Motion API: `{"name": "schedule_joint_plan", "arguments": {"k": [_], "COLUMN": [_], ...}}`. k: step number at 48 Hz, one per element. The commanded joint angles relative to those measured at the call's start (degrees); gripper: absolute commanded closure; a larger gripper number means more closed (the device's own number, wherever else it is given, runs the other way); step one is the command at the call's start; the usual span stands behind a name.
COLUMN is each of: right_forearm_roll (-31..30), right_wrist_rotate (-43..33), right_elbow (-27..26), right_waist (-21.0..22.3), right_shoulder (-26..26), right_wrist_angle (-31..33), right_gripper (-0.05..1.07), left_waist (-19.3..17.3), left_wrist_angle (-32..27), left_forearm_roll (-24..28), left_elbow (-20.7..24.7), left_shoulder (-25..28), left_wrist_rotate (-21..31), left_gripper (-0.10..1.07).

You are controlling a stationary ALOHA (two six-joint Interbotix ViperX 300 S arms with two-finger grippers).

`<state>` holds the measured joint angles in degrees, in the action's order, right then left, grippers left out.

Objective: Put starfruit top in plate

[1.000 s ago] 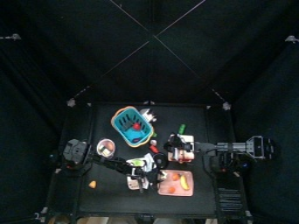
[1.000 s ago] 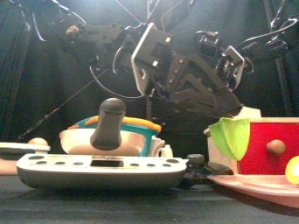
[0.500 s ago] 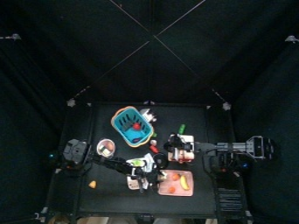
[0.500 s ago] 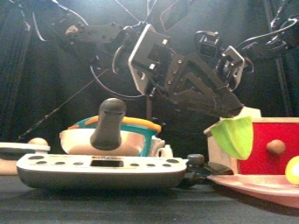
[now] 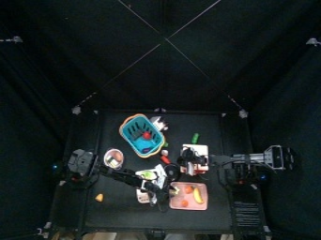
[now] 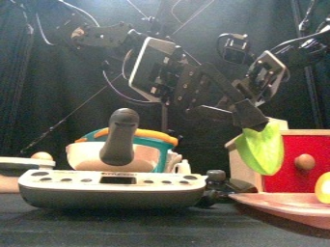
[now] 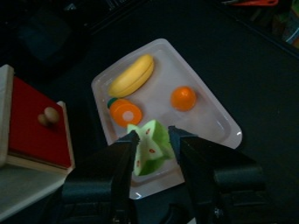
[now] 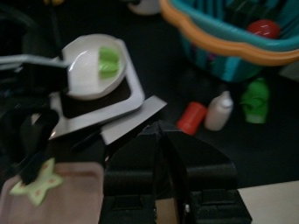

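Your left gripper [image 7: 152, 149] is clamped on the starfruit [image 7: 149, 150], holding it above the plate [image 7: 216, 118] beside the banana [image 7: 132, 75] — lowering and release remain. The right gripper [image 8: 156, 140] hangs apart from it; whether its jaws are parted you cannot tell

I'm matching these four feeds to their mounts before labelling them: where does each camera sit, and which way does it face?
Top: high overhead, looking straight down at the table; both arms enter from the sides.
Front: at the table's front edge, looking level across; arms hang behind a toy stove, the left claw holding the starfruit.
Left wrist: on the left arm, looking down past its own claw at the plate.
Right wrist: on the right arm, facing the teal basket; its claw shows.
Shared: starfruit appears in front and left wrist views.
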<state>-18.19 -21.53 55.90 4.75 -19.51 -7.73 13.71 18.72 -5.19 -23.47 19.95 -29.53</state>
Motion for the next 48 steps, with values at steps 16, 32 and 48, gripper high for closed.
{"name": "schedule_joint_plan", "arguments": {"k": [16, 32, 48], "right_forearm_roll": [1.76, 2.46, 3.87], "right_wrist_rotate": [-0.35, -0.35, -0.35], "right_elbow": [-1.58, -2.81, -3.96], "right_waist": [-10.81, -13.89, -15.91], "right_shoulder": [-1.49, 1.76, 4.83], "right_wrist_angle": [4.75, 4.57, 4.57], "right_gripper": [0.55, 0.55, 0.55], "left_waist": [-0.26, -0.44, -0.53], "left_wrist_angle": [0.44, 0.44, 0.44], "left_forearm_roll": [-0.35, -0.26, -0.26], "left_elbow": [2.2, 3.16, 3.78], "left_shoulder": [-1.58, -1.41, -1.67], "left_wrist_rotate": [-2.99, -2.99, -3.6], "left_gripper": [0.21, 0.21, 0.22]}}
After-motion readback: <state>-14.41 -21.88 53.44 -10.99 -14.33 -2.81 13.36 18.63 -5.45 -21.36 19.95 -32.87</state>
